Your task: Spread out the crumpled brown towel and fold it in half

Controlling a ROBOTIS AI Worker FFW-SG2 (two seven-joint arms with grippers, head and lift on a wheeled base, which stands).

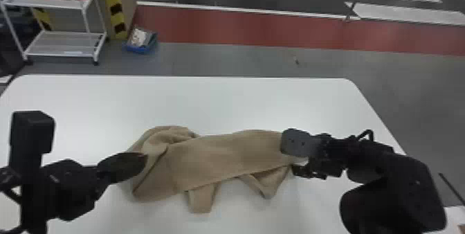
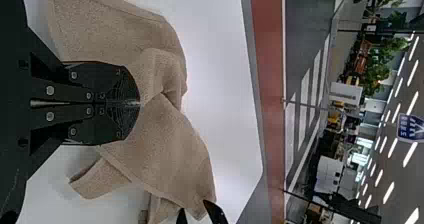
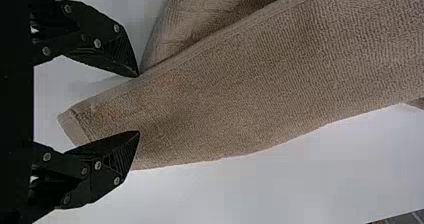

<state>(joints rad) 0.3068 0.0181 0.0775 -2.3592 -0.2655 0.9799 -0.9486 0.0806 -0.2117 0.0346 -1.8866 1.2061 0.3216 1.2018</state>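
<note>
The brown towel (image 1: pixel 221 157) lies crumpled and stretched sideways on the white table, with a bunched left part and two flaps hanging toward the near edge. My left gripper (image 1: pixel 143 162) is over the towel's left end; in the left wrist view the left gripper (image 2: pixel 139 103) has its fingers pressed together, in front of the towel (image 2: pixel 165 134). At the towel's right end stands my right gripper (image 1: pixel 289 155). In the right wrist view, the right gripper (image 3: pixel 138 104) is open, its fingers apart on either side of the towel's narrow end (image 3: pixel 115 109).
The white table (image 1: pixel 221 101) extends beyond the towel to its far edge. Past it on the floor are a white shelf rack (image 1: pixel 62 5) at the left and a blue bin (image 1: pixel 140 41).
</note>
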